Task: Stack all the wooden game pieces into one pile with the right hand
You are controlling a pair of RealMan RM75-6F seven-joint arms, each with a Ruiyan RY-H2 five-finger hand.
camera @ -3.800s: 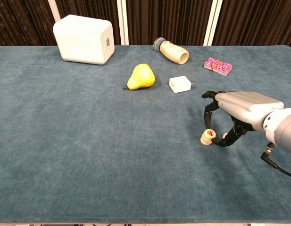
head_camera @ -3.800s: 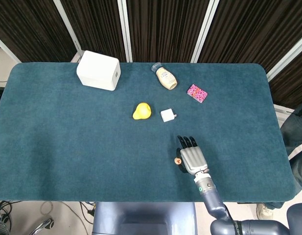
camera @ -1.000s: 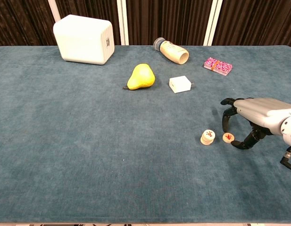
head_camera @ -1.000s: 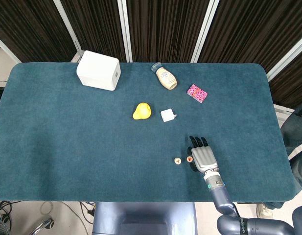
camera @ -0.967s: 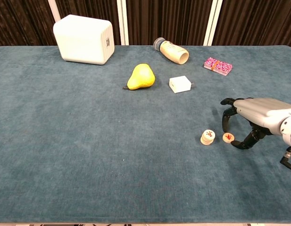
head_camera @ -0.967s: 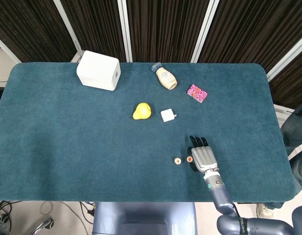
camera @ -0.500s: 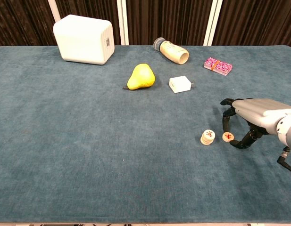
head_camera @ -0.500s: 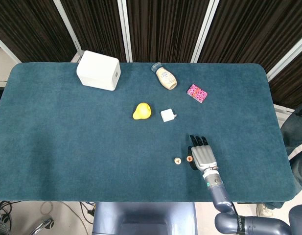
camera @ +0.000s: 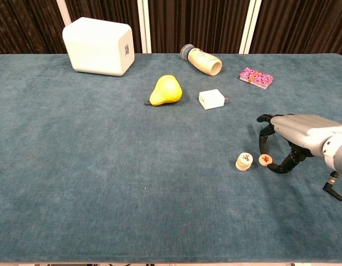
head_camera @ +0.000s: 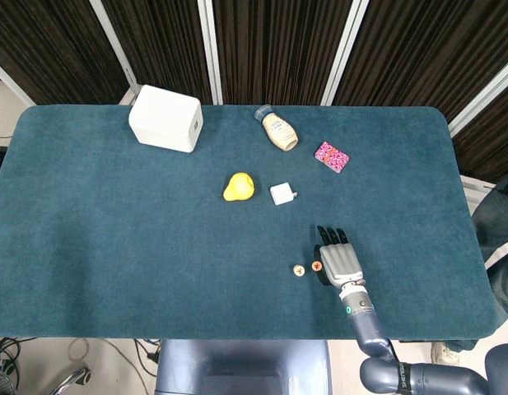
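Note:
A short pile of round wooden game pieces (camera: 244, 161) with red marks on top stands on the blue cloth near the front right; in the head view the pile (head_camera: 298, 269) is a small disc. Just right of it, a single wooden piece (camera: 264, 159) is pinched between the thumb and a finger of my right hand (camera: 298, 133). The piece sits close to the pile with a narrow gap between them. In the head view the right hand (head_camera: 340, 262) lies palm down with that piece (head_camera: 316, 266) at its left edge. My left hand is in neither view.
A yellow pear (camera: 166, 91) and a small white charger block (camera: 212, 99) lie mid-table. Behind them are a white box (camera: 98, 46), a toppled bottle (camera: 202, 60) and a pink packet (camera: 256, 77). The table's front edge (head_camera: 237, 336) runs well behind the hand.
The right hand has edged left with the single piece, narrowing the gap to the pile. Earlier still, it left the pile and reached right for this piece.

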